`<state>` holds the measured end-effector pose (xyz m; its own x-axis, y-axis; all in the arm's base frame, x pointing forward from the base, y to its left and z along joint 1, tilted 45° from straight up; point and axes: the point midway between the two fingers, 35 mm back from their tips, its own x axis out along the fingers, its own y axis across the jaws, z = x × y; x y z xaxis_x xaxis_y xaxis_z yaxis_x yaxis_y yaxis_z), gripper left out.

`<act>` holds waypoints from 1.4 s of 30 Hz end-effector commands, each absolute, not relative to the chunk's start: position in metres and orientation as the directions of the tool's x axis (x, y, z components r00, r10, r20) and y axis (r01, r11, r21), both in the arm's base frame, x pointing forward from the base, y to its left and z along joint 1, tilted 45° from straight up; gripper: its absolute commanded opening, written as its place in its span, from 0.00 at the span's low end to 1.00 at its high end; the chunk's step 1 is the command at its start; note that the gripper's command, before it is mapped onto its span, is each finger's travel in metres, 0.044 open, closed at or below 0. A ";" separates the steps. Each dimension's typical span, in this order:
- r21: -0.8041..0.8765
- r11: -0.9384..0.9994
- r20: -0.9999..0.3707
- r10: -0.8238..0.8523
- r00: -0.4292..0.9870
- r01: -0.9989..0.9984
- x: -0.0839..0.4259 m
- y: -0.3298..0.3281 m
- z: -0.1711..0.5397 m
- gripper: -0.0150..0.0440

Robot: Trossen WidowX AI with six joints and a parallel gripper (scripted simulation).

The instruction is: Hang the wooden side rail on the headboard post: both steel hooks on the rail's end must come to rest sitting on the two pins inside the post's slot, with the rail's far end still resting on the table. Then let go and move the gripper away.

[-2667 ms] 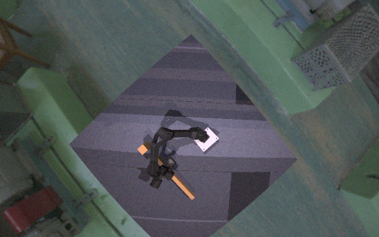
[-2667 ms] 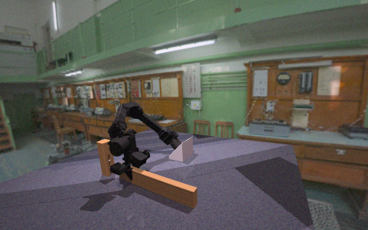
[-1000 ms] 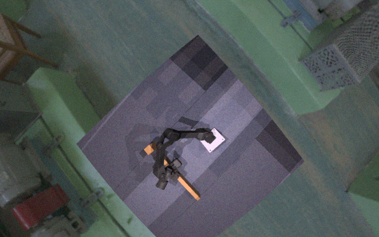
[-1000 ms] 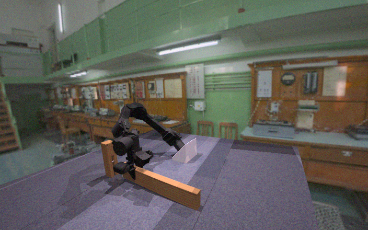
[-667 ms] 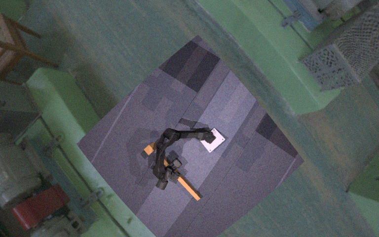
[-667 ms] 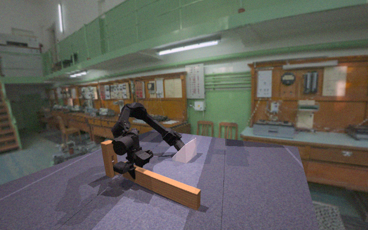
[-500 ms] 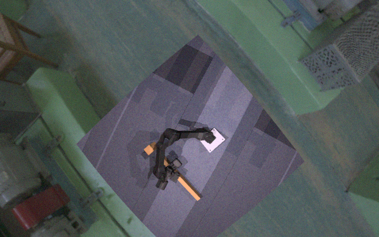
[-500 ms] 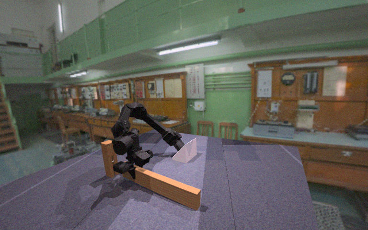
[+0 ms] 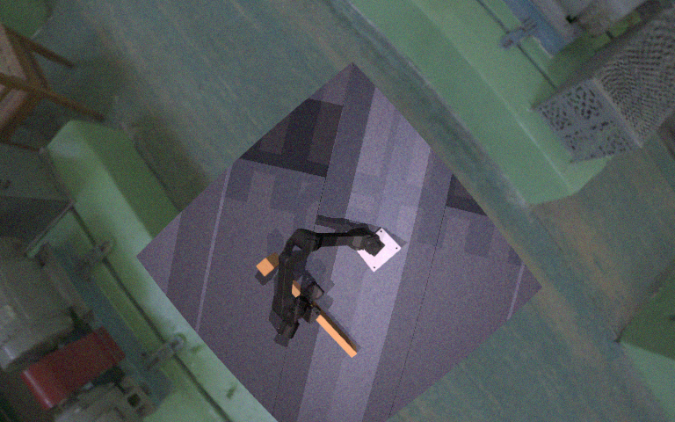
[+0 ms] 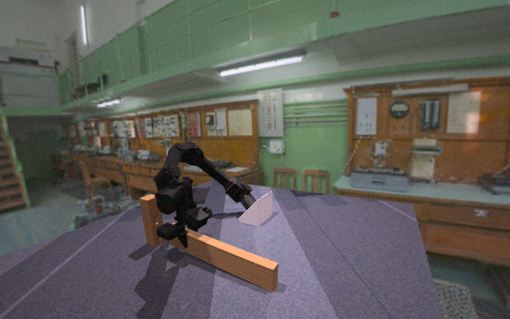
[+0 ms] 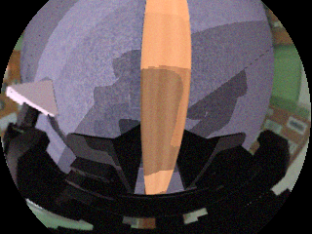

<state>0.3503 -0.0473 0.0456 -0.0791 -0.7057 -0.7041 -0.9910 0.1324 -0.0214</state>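
The wooden side rail (image 9: 336, 332) (image 10: 233, 255) (image 11: 165, 39) stands on its narrow edge, its far end low at the table surface. My gripper (image 9: 314, 309) (image 10: 182, 236) (image 11: 156, 125) is shut on the rail toward its post-side end, one finger on each broad face. The upright headboard post (image 9: 264, 266) (image 10: 149, 221) stands just beyond that end. In the top view a gap shows between rail and post, partly under the arm. The steel hooks and the slot's pins cannot be made out, so I cannot tell whether they touch.
A white plate (image 9: 385, 256) (image 10: 259, 210) (image 11: 39, 95) with small dark holes is at the arm's base. The arm's links pass above the area between the base and the post. The table's edges lie beyond the post and the rail.
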 end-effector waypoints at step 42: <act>-0.033 0.128 -0.711 -0.700 -0.066 -0.991 0.352 -0.038 0.054 0.25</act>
